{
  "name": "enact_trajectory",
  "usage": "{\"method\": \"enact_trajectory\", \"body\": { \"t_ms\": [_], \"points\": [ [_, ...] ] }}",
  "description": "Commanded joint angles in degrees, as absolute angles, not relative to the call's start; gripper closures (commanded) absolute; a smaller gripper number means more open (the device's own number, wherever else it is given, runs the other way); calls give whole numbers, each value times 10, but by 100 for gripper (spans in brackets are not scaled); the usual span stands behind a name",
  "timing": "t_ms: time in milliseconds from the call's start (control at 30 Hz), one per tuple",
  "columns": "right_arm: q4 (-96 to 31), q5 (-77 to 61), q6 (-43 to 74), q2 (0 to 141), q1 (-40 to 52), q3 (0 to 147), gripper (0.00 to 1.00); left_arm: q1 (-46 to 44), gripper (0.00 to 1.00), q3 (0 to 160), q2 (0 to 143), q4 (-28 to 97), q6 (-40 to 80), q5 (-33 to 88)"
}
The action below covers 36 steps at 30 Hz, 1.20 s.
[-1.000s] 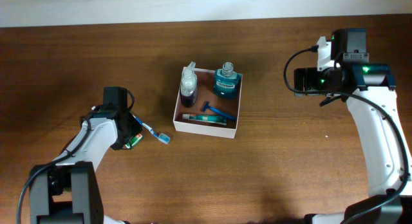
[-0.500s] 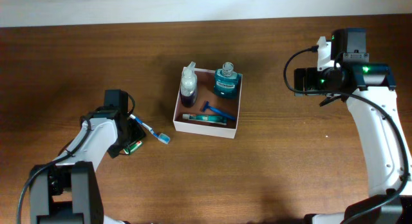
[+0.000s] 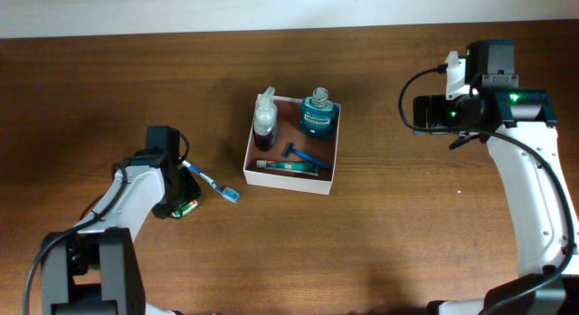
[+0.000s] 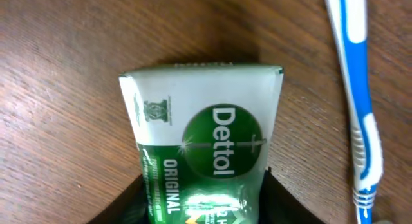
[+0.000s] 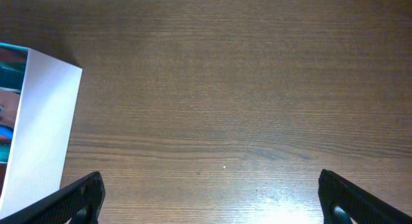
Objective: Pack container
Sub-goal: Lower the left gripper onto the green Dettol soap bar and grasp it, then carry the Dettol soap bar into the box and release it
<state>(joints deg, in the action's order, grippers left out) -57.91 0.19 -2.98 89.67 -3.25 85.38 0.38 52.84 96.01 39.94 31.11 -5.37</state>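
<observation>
Left gripper (image 4: pixel 205 201), over the Dettol soap pack (image 4: pixel 203 134), straddles it; clamping cannot be told. Right gripper (image 5: pixel 209 198) fingers apart. Container (image 3: pixel 288 180) awaits soap.

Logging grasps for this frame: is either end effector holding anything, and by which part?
The left end effector appears to pinch the Dettol soap pack across its sides at one end. The right end effector is open and empty.

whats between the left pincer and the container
A blue toothbrush lies on the wood between the left pincer and the container, seen in the overhead view.
</observation>
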Motion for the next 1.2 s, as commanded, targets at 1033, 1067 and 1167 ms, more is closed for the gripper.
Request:
{"method": "enact_trajectory", "body": {
  "t_ms": [1033,1067,1167],
  "points": [
    [-579,6,-25,895,-35,858,2,-38,89,665,871,371,204,258],
    [-579,6,-25,895,-35,858,2,-48,89,665,871,364,205,258],
    [-579,6,-25,895,-35,858,2,-84,85,665,871,335,205,257]
  ]
}}
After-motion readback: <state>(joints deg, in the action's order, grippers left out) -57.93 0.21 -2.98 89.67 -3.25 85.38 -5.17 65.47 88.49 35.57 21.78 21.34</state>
